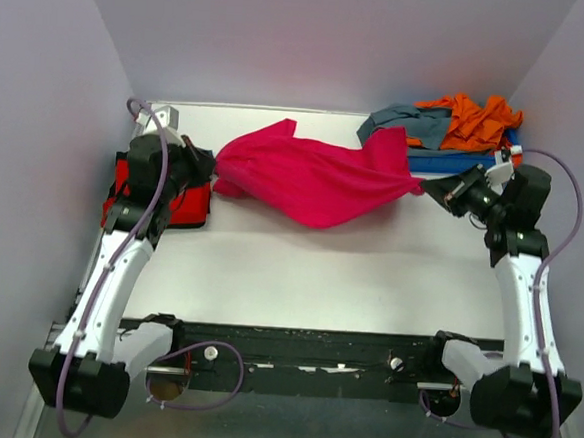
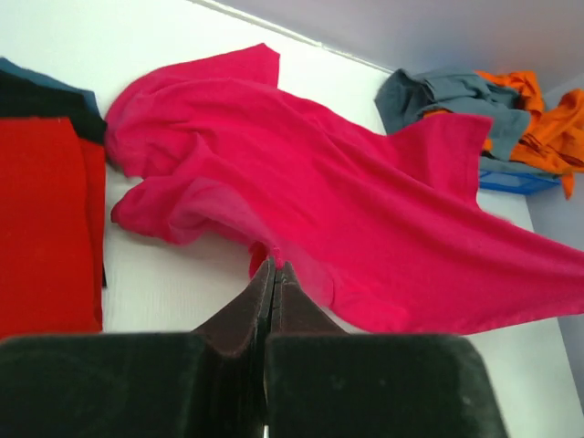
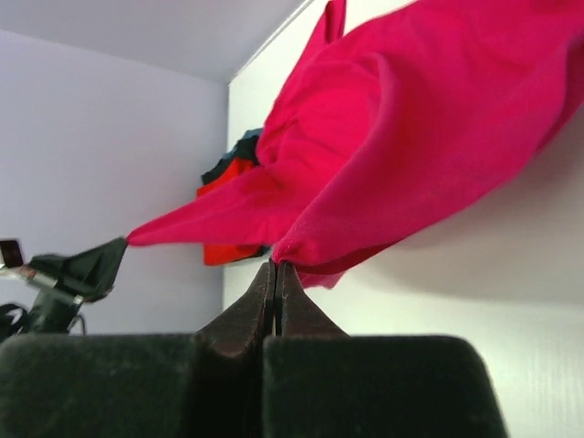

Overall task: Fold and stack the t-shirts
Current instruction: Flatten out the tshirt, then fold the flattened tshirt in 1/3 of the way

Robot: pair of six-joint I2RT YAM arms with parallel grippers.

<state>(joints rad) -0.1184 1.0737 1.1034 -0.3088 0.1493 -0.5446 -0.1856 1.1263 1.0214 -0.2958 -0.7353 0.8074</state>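
Walls (image 1: 39,111) close in left, right and behind; white worktop (image 1: 298,280) shows open toward the arm bases. The pink tee (image 1: 315,176) stretches left-right across the far half, ends pinched by the closed left gripper (image 1: 211,165) and right gripper (image 1: 427,186). Red tee (image 1: 188,207) lies left; orange tee (image 1: 479,122) far right.

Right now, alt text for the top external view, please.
A magenta-pink t-shirt sags, stretched between the left hand and right hand, each shut on one end. A folded red t-shirt lies far left; an orange t-shirt and a grey-teal t-shirt are heaped on a blue tray, back right.
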